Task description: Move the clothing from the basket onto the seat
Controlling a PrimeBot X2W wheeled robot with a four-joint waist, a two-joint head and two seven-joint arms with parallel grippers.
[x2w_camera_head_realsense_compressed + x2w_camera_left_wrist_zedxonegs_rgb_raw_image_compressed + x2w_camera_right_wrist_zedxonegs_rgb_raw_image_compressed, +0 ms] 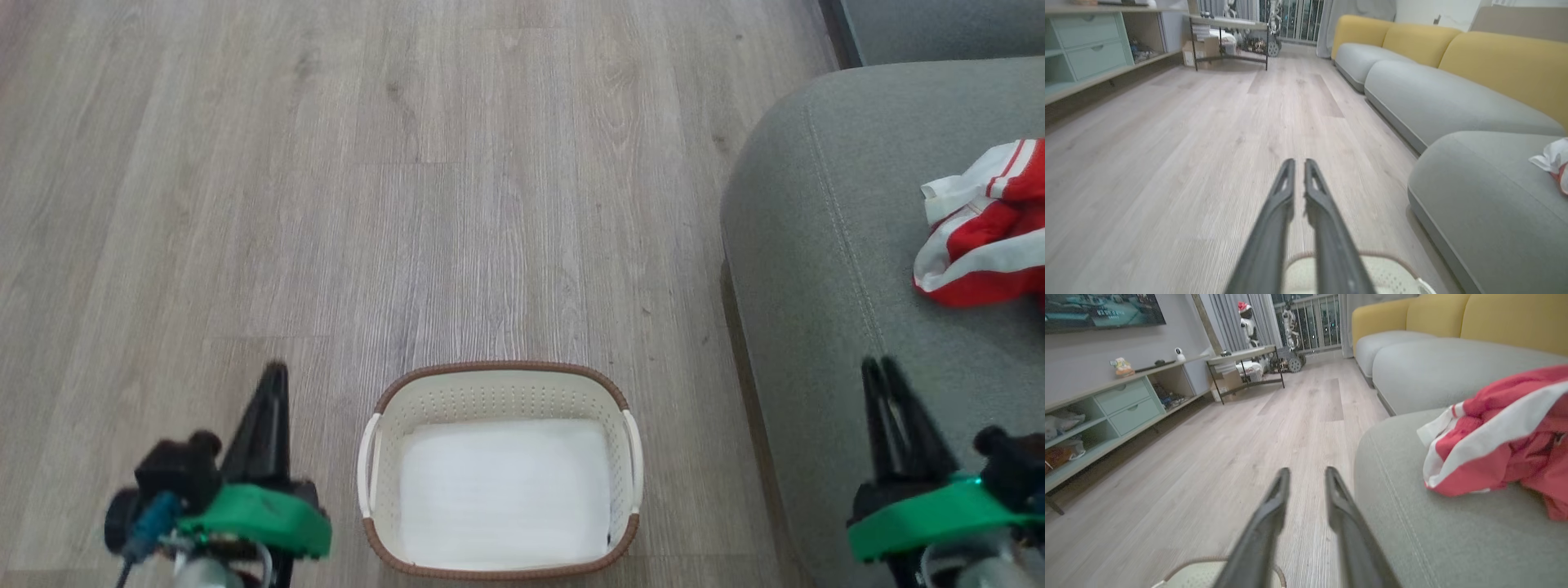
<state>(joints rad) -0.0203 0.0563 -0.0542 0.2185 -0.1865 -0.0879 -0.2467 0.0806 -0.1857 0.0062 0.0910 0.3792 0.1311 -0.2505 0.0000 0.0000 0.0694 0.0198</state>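
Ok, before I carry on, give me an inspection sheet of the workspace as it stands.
Surface: pale wood-plank floor.
Job's things: clothing lies crumpled on the seat; basket stands on the floor beside the seat, holding just a flat white liner sheet.
Clutter: nothing seen.
Grippers: left gripper shut, empty, left of the basket; right gripper slightly open, empty, over the seat's edge.
Cables: blue plug with a dark lead at the left wrist.
Surroundings: yellow sofa backs, green shelf unit, metal-framed table far off.
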